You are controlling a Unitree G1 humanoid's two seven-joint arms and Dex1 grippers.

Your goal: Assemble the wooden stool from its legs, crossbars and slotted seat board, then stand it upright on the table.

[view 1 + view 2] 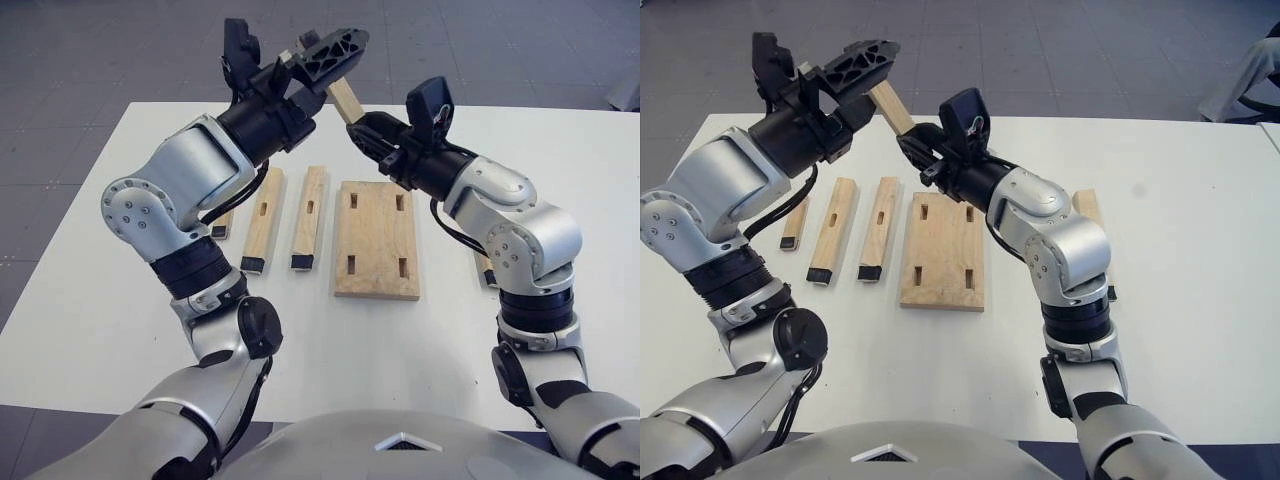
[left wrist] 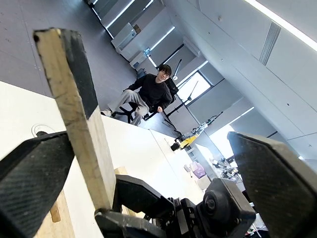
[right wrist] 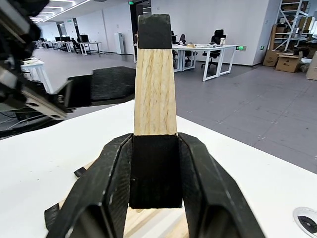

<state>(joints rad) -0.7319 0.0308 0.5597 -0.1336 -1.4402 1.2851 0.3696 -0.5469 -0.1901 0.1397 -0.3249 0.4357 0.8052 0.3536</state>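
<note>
Right wrist view: right gripper [image 3: 154,148] clamps a leg [image 3: 155,89]; the wide-open left gripper [image 2: 148,148] could close off-centre and skew it.

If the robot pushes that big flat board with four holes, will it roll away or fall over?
Probably neither. The slotted seat board lies flat on the table, so it would likely slide, not roll or tip. It looks like solid wood, so it should stay stiff. Being broad and thin, it may be hard to pinch from above.
</note>
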